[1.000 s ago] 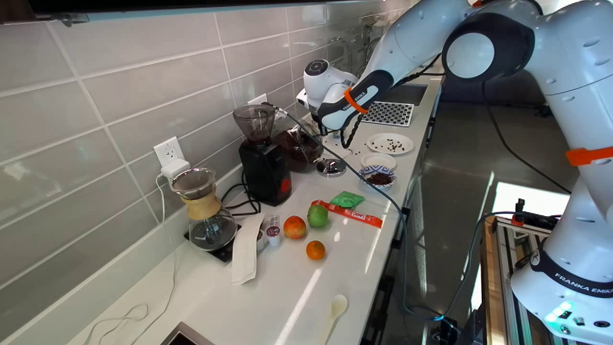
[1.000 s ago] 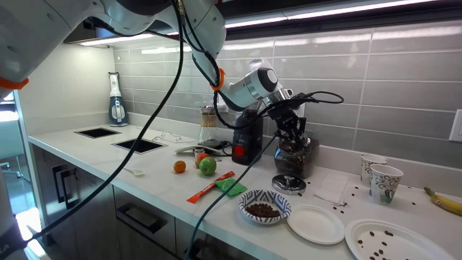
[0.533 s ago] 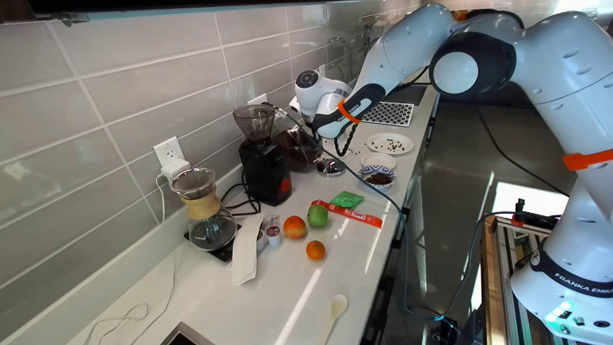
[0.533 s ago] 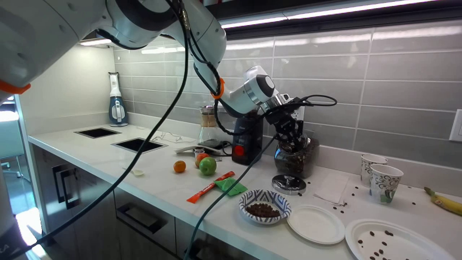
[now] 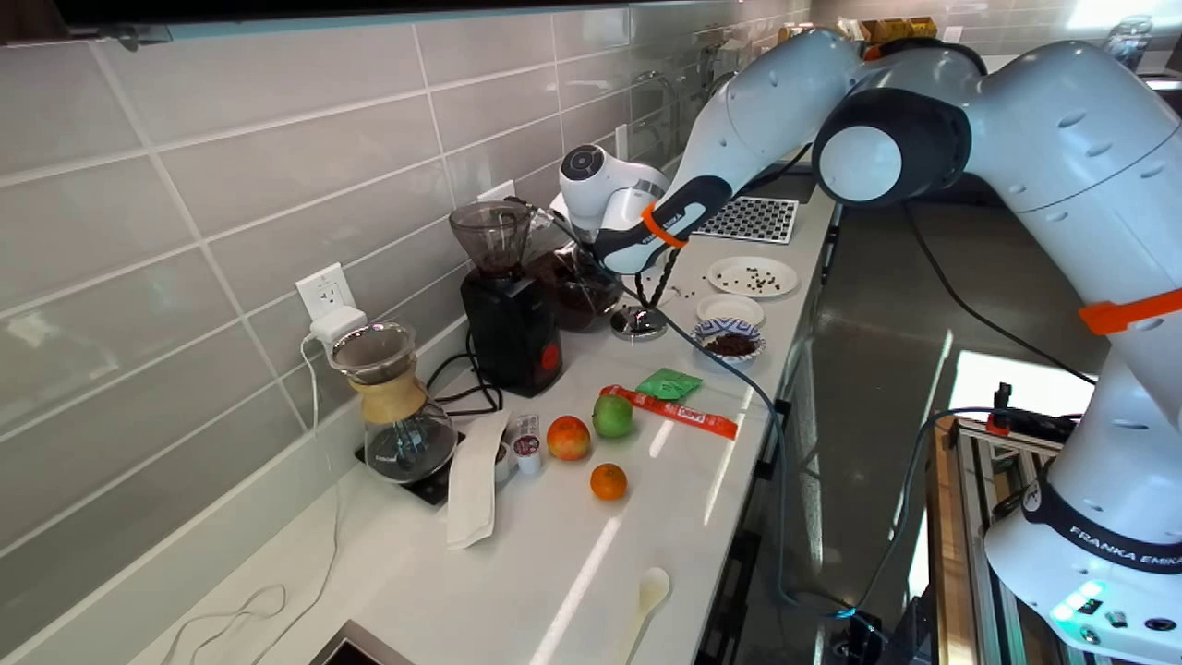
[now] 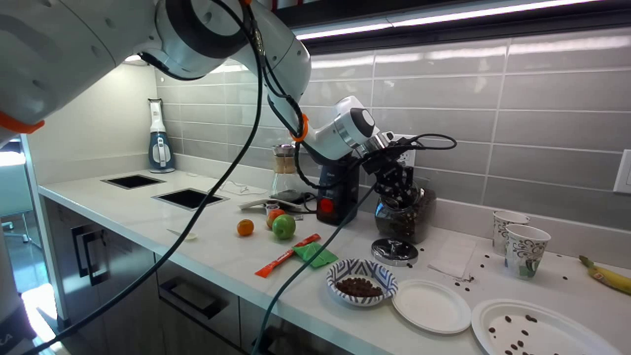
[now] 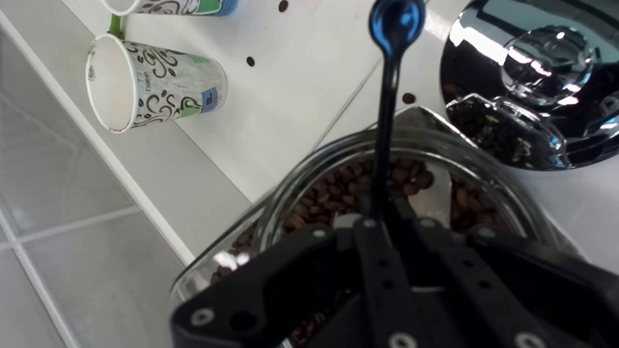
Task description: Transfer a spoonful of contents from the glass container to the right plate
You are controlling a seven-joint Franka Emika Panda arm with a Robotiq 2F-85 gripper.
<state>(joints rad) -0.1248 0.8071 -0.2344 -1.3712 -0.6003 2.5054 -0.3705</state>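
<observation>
Jar [image 6: 405, 224]: with claw [image 7: 387, 208] clamped on spoon [image 7: 389, 101], could spill beans [image 7: 344, 187] toward lid [image 7: 546, 72], two o'clock in wrist view, by snagging rim [image 7: 294, 193] while lifting.

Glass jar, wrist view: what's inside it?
Brown coffee beans show through the open mouth of the glass jar. The gripper covers much of the mouth; the lower end of the black spoon cannot be seen.

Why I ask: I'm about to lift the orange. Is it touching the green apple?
Apart: both exterior views show a strip of white counter between the orange and the green apple.
</observation>
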